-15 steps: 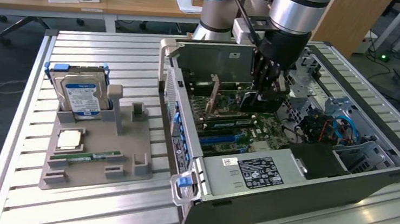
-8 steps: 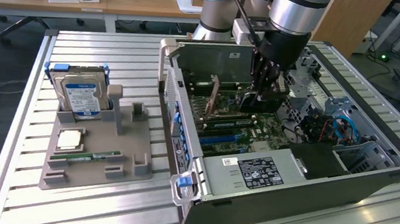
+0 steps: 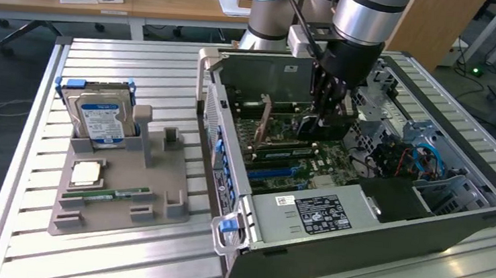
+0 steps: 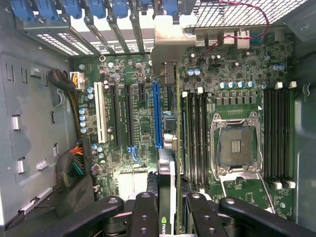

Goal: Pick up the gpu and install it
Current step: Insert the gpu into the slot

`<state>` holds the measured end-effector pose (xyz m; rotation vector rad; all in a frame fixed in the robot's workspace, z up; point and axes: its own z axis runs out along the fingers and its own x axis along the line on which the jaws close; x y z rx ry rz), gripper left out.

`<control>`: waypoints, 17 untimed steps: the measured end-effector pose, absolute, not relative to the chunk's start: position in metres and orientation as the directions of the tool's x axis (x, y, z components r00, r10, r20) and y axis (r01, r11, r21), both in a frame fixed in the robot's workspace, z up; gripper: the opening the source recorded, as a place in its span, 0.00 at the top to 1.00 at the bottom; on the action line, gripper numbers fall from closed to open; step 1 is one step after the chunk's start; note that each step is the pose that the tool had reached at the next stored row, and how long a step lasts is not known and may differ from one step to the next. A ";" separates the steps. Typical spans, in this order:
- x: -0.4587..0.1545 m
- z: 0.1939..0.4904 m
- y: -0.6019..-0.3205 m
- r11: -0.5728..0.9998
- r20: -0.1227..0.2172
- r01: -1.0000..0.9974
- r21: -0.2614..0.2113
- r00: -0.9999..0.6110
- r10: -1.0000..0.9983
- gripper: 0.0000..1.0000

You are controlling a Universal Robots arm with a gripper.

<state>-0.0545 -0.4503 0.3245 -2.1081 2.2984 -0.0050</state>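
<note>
Inside the open computer case (image 3: 345, 255), my gripper (image 3: 324, 122) reaches down over the motherboard (image 4: 143, 128). The gpu (image 4: 167, 182) stands edge-on between the fingers (image 4: 145, 217), a green logo showing on its near end. Its metal bracket (image 4: 170, 44) points toward the case's rear slots with the blue latches. The card lines up just beside the long blue slot (image 4: 157, 113); whether it is seated I cannot tell. In the exterior view the gpu (image 3: 275, 133) shows as a dark card between the gripper's fingers. The gripper is shut on it.
On the exterior view's left, a grey holder tray (image 3: 171, 193) carries a blue-labelled hard drive (image 3: 101, 123), a square chip (image 3: 86, 173) and a green memory stick (image 3: 103, 196). Beside the card lie memory slots (image 4: 195, 133) and the processor socket (image 4: 237, 148). The power supply (image 3: 313, 215) fills the case's near end.
</note>
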 end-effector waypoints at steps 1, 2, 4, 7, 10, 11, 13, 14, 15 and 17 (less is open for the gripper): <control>-0.054 0.324 -0.450 0.086 -0.015 -0.996 -0.018 -0.086 -0.996 0.73; -0.054 0.324 -0.450 0.086 -0.015 -0.996 -0.018 -0.086 -0.996 0.73; -0.054 0.324 -0.450 0.086 -0.015 -0.996 -0.018 -0.086 -0.996 0.73; -0.054 0.324 -0.450 0.086 -0.015 -0.996 -0.018 -0.086 -0.996 0.73; -0.054 0.324 -0.450 0.086 -0.015 -0.996 -0.018 -0.086 -0.996 0.73; -0.054 0.324 -0.450 0.086 -0.015 -0.996 -0.018 -0.086 -0.996 0.73; -0.054 0.324 -0.450 0.086 -0.015 -0.996 -0.018 -0.086 -0.996 0.73; -0.054 0.323 -0.450 0.086 -0.015 -0.996 -0.018 -0.086 -0.996 0.73; -0.054 0.322 -0.450 0.086 -0.015 -0.996 -0.018 -0.086 -0.996 0.73; -0.054 0.319 -0.450 0.086 -0.015 -0.996 -0.018 -0.086 -0.996 0.73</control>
